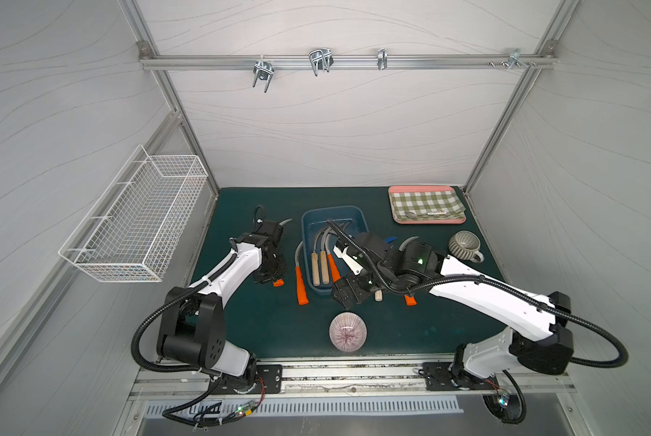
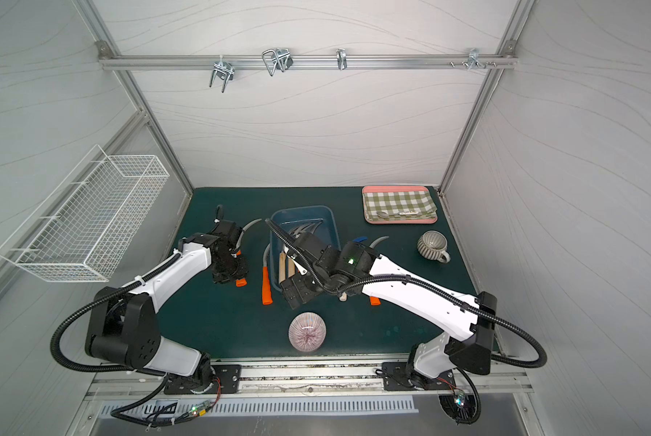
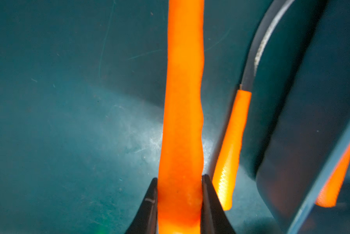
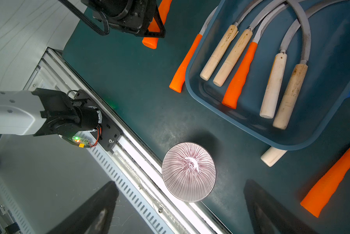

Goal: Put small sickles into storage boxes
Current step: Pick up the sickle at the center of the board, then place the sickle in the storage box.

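– Orange-handled sickle (image 3: 182,101) in the left gripper (image 3: 179,180), anyone else spot that? In the left wrist view both jaws press against the handle's sides, so it's properly clamped. In a top view the grey blade tip (image 1: 286,222) sticks out on the far side of the gripper, left of the dark blue tub (image 1: 331,208). Can't tell whether it's lifted or touching the green mat (image 1: 241,321).

– Yep, and the right gripper (image 4: 180,183) is spread wide with nothing in it. Its fingers (image 4: 105,202) are far apart, hanging over the near end of the tub, with the striped bowl (image 4: 188,172) below.

– What's in the tub so far?

– Five sickles (image 4: 233,58) lie inside: four pale wood handles, one orange, blades curving toward the far end. A second orange sickle (image 1: 300,281) lies on the mat just beside the tub's left wall. To the right of the tub, mostly hidden under the right arm, there's a wood handle end (image 1: 378,295), an orange handle end (image 1: 410,300), a blue blade tip (image 1: 391,239) and a grey one beside it.
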Motion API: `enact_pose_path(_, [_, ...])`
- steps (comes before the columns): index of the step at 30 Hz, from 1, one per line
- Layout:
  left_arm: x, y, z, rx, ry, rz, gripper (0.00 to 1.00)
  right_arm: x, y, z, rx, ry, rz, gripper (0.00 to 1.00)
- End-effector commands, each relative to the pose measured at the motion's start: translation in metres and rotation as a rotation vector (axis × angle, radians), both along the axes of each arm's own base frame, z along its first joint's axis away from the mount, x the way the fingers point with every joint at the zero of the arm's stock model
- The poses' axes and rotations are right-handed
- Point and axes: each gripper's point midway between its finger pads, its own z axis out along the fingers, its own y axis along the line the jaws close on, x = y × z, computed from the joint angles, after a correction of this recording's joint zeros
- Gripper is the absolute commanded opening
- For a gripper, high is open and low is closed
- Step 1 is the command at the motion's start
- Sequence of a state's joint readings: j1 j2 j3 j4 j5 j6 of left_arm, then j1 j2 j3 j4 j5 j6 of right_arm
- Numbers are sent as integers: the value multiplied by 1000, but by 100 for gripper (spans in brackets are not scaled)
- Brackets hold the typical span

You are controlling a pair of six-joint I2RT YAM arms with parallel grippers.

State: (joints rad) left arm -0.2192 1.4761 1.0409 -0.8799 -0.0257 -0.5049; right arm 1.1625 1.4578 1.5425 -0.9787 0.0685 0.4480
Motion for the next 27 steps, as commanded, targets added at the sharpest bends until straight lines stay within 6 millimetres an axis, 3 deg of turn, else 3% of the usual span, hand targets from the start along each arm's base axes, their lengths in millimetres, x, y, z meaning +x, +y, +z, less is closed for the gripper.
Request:
enact_pose_path(1, [2,-6,24,3,-43,-1,7,0,-3,3,19,6,-15,99])
enact_pose_path(14, [-5,-30,54,7,-102,-29,6,3,-18,5,41,12,-67,99])
enact_pose_path(27, [-3,-68,59,10,-112,-87,6,6,-40,3,42,13,-121,99])
